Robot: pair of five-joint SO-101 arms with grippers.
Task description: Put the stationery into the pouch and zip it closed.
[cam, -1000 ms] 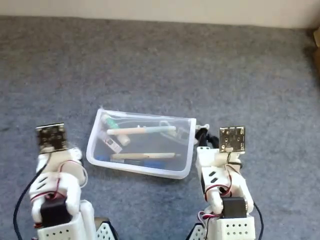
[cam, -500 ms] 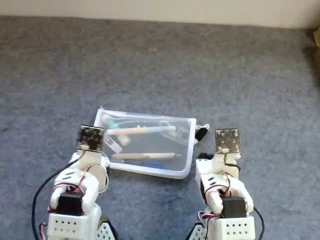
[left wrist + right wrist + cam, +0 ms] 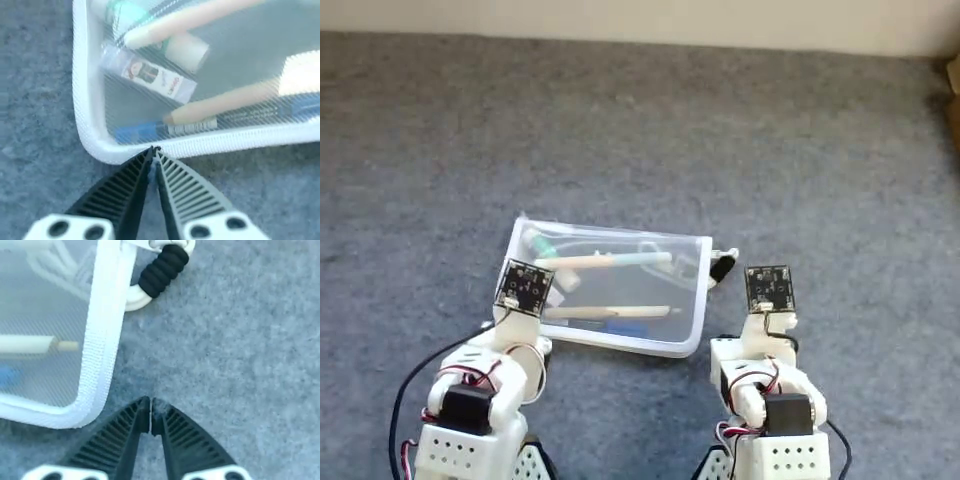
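Note:
A clear mesh pouch [image 3: 605, 290] with a white border lies on the grey carpet, holding pens, a pencil and a small tube. Its black zipper pull [image 3: 723, 268] sticks out at the pouch's right end. My left gripper [image 3: 153, 151] is shut, its tips just at the pouch's [image 3: 200, 100] near white edge by the left corner. My right gripper [image 3: 150, 405] is shut over bare carpet, just right of the pouch's [image 3: 105, 335] right edge and nearer than the zipper pull [image 3: 164, 269]. Neither gripper holds anything.
Grey carpet [image 3: 640, 130] stretches all around the pouch. A pale wall strip runs along the far edge. Both arm bases [image 3: 470, 430] stand at the near edge.
The left arm has swung rightwards, so its gripper now sits at the pouch's near left corner. The right arm has drawn back slightly towards its base.

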